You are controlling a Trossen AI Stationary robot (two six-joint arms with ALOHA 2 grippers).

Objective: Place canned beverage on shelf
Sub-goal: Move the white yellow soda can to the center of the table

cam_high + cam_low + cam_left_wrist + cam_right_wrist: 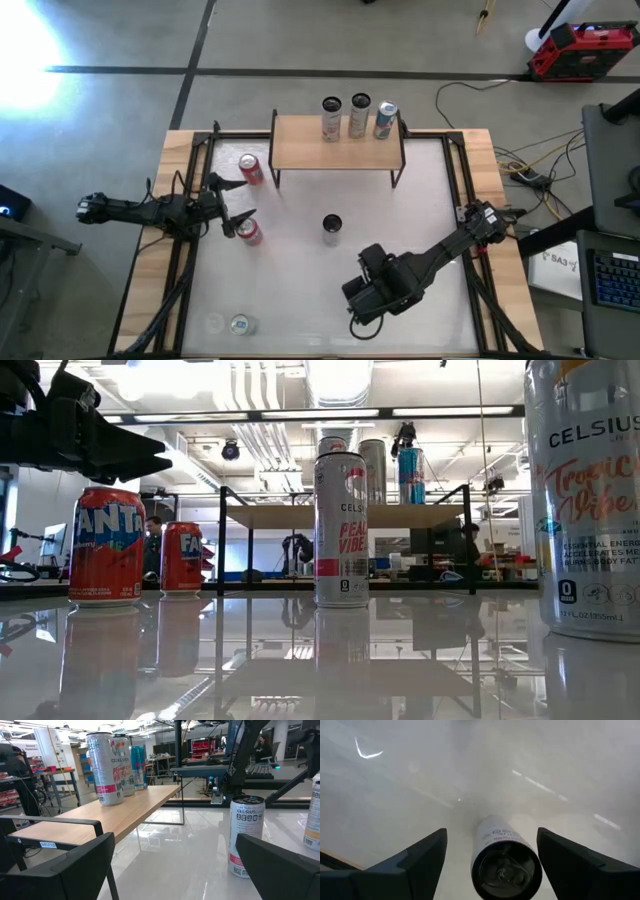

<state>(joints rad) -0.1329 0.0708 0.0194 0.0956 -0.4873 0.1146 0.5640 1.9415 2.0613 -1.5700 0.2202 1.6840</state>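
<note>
The shelf [335, 143], a tan wooden top on black legs, stands at the table's far middle with three cans [359, 116] along its far edge. A white Celsius can [332, 228] stands at mid-table. Two red Fanta cans [251, 168] [249, 231] stand to the left. My left gripper [235, 204] is open and empty, held level between them, above the nearer one [105, 545]. My right gripper [492, 850] points down near the front edge, open. Its fingers [415, 860] stand on either side of an upright Celsius can [506, 862] without touching it; the can also shows in the low view [585, 500].
Another can [238, 324] stands at the table's near left corner. Black rails [195, 200] run along the table's left and right sides. Bare white tabletop [300, 280] lies between the mid-table can and the front edge. People show in the room behind the table.
</note>
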